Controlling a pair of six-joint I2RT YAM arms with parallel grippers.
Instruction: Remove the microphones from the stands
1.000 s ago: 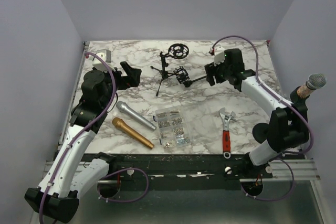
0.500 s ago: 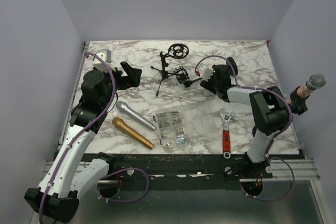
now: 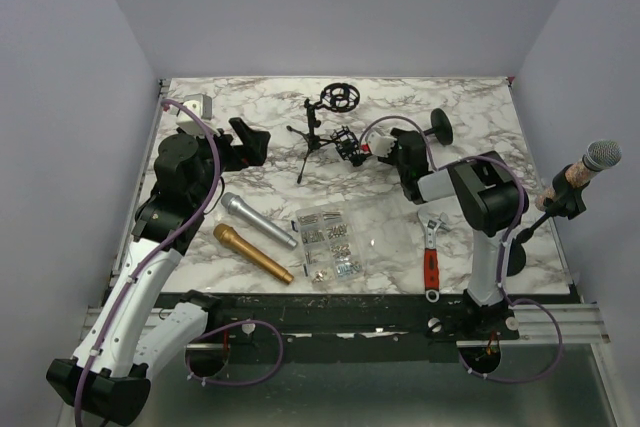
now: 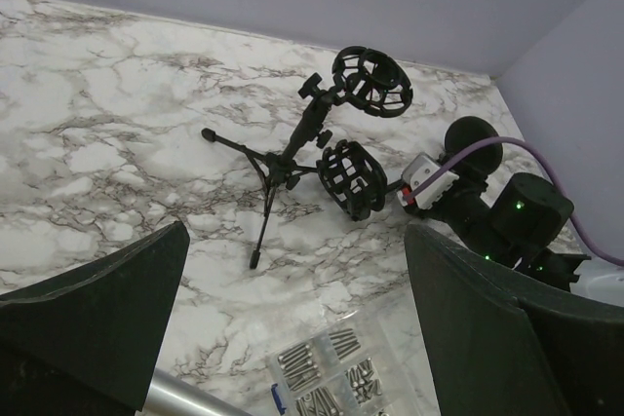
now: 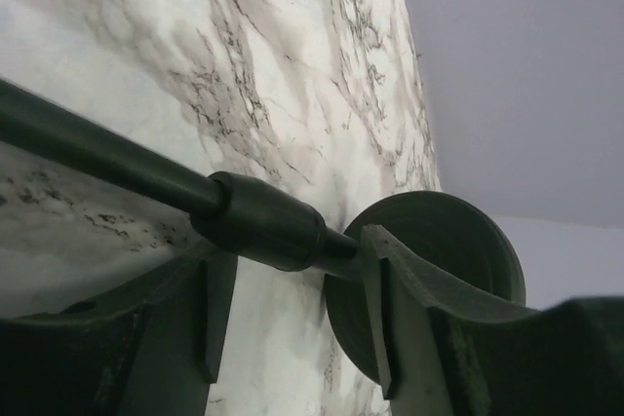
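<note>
Hazard: wrong-item grasp. Right jaws, on the right arm (image 3: 485, 192), parted astride a black rod (image 5: 107, 158) beside a round base (image 5: 439, 241), middle far on the worktop (image 3: 470, 97); clamped or loose, cannot tell. Microphone (image 3: 601, 155) clipped high on its stand (image 3: 560, 202) at the right edge, well apart. Possible dragging of the shock mount (image 3: 347, 142) if pulled. Left jaws wide apart, empty. Stand foot mostly hidden behind the arm; clip detail unreadable.

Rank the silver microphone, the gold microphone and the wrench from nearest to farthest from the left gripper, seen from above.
1. Silver microphone, right by the left gripper.
2. Gold microphone, beyond it toward the front edge.
3. Wrench, far off on the right side.
</note>
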